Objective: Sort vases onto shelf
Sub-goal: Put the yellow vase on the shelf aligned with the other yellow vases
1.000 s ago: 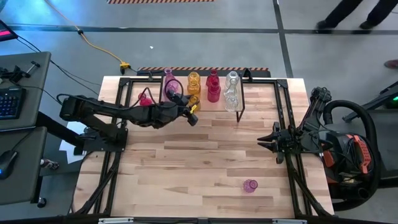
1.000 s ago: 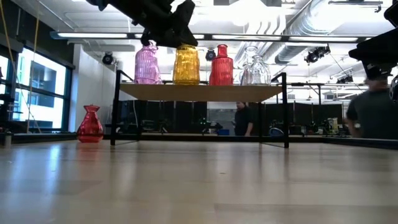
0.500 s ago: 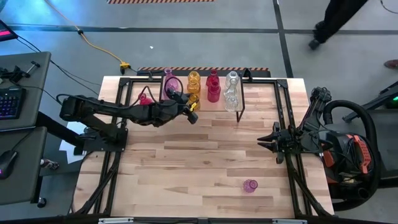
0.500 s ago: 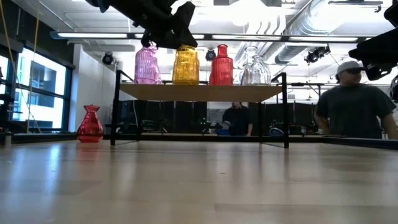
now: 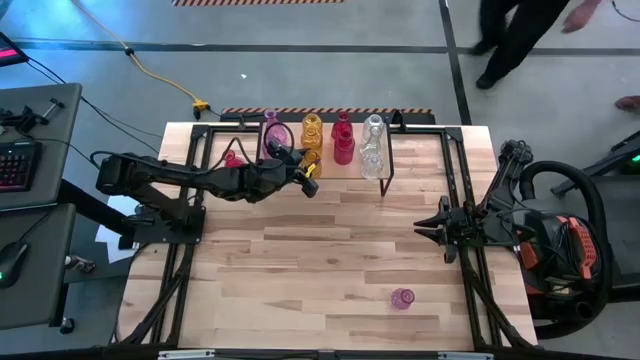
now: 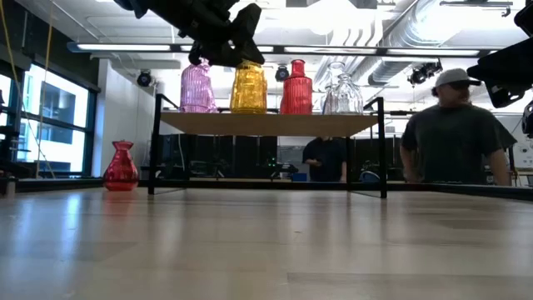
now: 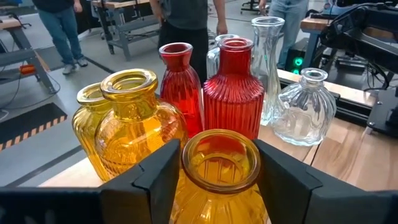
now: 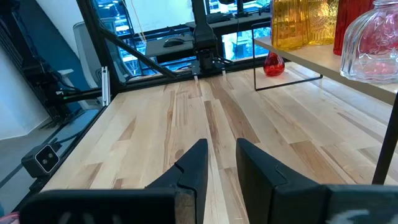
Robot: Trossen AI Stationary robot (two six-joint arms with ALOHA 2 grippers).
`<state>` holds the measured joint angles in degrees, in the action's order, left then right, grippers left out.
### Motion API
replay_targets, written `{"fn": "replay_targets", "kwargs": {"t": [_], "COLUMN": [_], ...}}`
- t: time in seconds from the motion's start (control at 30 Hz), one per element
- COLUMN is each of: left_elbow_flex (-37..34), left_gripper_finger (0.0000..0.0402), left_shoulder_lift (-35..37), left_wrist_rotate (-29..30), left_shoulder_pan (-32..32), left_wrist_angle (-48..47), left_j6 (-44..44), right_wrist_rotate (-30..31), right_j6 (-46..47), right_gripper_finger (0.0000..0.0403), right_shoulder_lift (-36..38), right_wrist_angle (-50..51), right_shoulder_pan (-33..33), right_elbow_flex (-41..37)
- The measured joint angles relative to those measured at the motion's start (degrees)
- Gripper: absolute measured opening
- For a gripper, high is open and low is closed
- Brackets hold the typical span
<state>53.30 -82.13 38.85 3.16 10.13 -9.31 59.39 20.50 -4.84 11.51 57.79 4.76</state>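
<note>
The shelf [image 5: 348, 170] [image 6: 275, 123] stands at the table's far edge. On it stand pink [image 5: 272, 135], yellow [image 5: 312, 128], red [image 5: 343, 140] and clear [image 5: 372, 148] vases. My left gripper [image 5: 305, 172] [image 7: 219, 155] is at the shelf's near edge, parted around a yellow vase's neck. Two more yellow vases [image 7: 127, 134], two red ones [image 7: 233, 93] and clear ones [image 7: 301, 106] stand right behind it. My right gripper [image 5: 420, 228] [image 8: 221, 152] waits nearly shut, low over the table's right side. A red vase [image 5: 232, 158] [image 6: 122, 167] and a pink vase [image 5: 402, 298] stand on the tabletop. My left gripper is loose around the yellow vase's neck, just under the mouth rim [image 7: 186, 163], the two fingers [image 7: 163, 177] parted, one on each side. The fingers come about level from the table's near-left side. The vase stands upright; in the low view its base [image 6: 248, 108] is level with the shelf top.
The red vase stands left of the shelf, beyond its left legs [image 6: 156, 150]. The pink vase stands near the table's near right corner. Black frame rails [image 5: 470, 290] run along both table sides. People [image 6: 454, 133] move in the room behind.
My left gripper has opened a little around the yellow vase and stayed in place. A person has walked across the room behind the table.
</note>
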Motion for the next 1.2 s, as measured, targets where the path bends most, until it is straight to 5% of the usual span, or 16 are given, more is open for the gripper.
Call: {"fn": "replay_targets", "kwargs": {"t": [0.8,1.2], "left_elbow_flex": [-0.17,-0.17], "left_gripper_finger": [0.0262,0.0267], "left_shoulder_lift": [-0.2,-0.2], "left_wrist_rotate": [-0.44,0.85], "left_shoulder_pan": [-0.02,-0.04], "left_wrist_angle": [-0.34,-0.18], "left_j6": [-0.51,-0.05], "right_wrist_rotate": [-0.02,0.0], "right_j6": [-0.01,0.0], "right_gripper_finger": [0.0067,0.0067], "right_shoulder_lift": [0.0,0.0], "right_wrist_angle": [0.0,0.0], "right_shoulder_pan": [0.01,-0.01], "right_elbow_flex": [-0.01,-0.01]}}
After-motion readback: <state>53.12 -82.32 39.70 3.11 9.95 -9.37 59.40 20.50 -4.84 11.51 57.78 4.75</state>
